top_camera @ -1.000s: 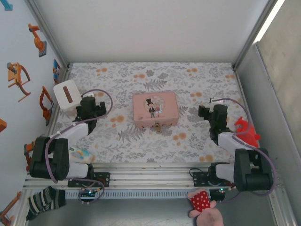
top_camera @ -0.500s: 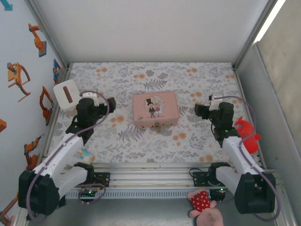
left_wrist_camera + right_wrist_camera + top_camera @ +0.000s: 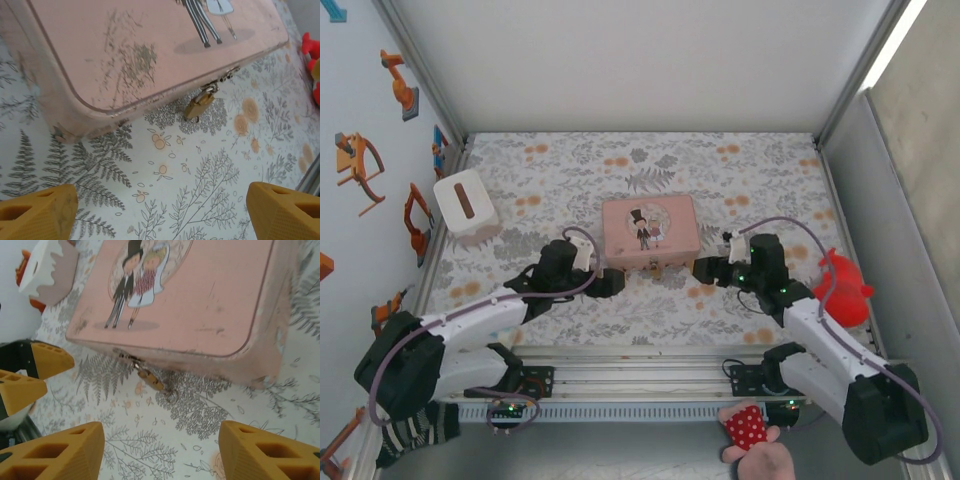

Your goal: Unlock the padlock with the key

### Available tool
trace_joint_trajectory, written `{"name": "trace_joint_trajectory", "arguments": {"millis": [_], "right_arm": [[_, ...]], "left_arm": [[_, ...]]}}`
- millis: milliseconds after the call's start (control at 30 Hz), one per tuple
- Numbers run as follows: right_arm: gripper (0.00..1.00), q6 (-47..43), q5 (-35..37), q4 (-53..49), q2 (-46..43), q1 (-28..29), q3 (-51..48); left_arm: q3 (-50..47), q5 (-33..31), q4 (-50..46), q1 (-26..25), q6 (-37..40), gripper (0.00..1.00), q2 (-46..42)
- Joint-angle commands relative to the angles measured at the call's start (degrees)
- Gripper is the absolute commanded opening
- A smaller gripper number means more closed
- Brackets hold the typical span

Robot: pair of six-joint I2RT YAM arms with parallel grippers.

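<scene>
**Padlock locked on the hasp, both grippers empty**

On the left, our left gripper (image 3: 612, 282) hovers low over the table (image 3: 520, 170), just beside the near left corner of the pink box (image 3: 650, 230). From its wrist camera we see its jaws spread wide with nothing between them, only patterned table under the gripper (image 3: 160, 214).

In the middle, the padlock (image 3: 656, 268) hangs from the hasp on the near side of the box, its body resting on the table against the box wall. Up close, the padlock (image 3: 199, 104) has its shackle end at the hasp and its body pointing away from the box toward the arm bases. Its long axis runs roughly from box to near edge, slightly slanted. We judge the keyhole end faces us, though we cannot make it out.

On the right, our right gripper (image 3: 705, 270) sits near the box's near right corner, aimed at the lock. In its own view the jaws stand apart and empty (image 3: 165, 450), with the padlock (image 3: 150, 379) ahead of them.

As we read it, nothing of the task is done. The shackle looks closed through the hasp and no key is in either gripper. The key is already in the padlock; gripping it and turning it remain.
</scene>
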Motion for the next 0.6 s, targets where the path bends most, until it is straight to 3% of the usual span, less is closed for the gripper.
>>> {"name": "trace_joint_trajectory", "arguments": {"millis": [0, 233, 567], "right_arm": [[0.56, 4.7, 1.7, 6.4, 5.7, 2.6, -1.2], [0.44, 1.0, 3.9, 14.7, 17.1, 7.8, 1.2], [0.5, -1.3, 6.1, 34.2, 28.3, 13.6, 0.4]], "left_arm": [[2.3, 2.2, 2.9, -1.2, -1.9, 0.86, 1.7], [1.4, 0.0, 3.3, -2.1, -3.3, 0.86, 0.0], [-0.2, -1.9, 2.4, -2.1, -4.9, 0.86, -2.5]]}}
